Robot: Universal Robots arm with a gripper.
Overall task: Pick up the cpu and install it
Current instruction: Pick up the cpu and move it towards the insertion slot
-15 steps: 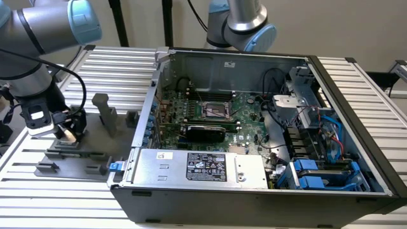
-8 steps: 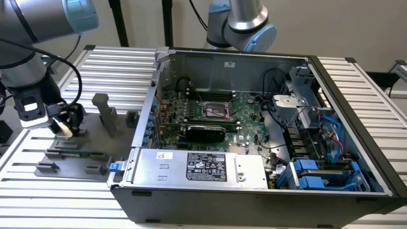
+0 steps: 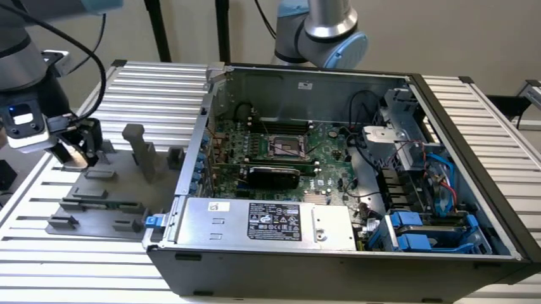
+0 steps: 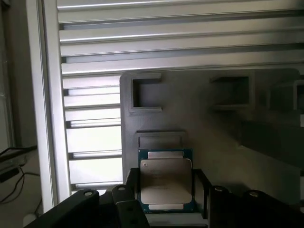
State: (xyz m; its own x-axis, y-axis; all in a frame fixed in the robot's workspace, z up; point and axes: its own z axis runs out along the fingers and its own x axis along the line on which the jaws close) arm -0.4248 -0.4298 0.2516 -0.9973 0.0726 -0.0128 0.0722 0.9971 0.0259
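Cpu (image 4: 166, 183): silver-grey top, blue-green rim. Fixture tray (image 4: 213, 118): matte grey. Bench (image 4: 142, 38): pale ribbed slats. Motherboard (image 3: 330, 149): green. Power supply (image 3: 262, 221): silver, black label. Drive caddies (image 3: 419, 231): blue. Computer case (image 3: 338, 272): dark grey.

I noted the arm (image 3: 17, 47) reaching in from the exterior view's upper left. Its wrist (image 3: 30, 120) was turned so that the hand (image 3: 78, 149) pointed straight down. In the wrist view its black fingers (image 4: 129, 192) stood closed against opposite edges of the cpu (image 4: 165, 178), gripping it.
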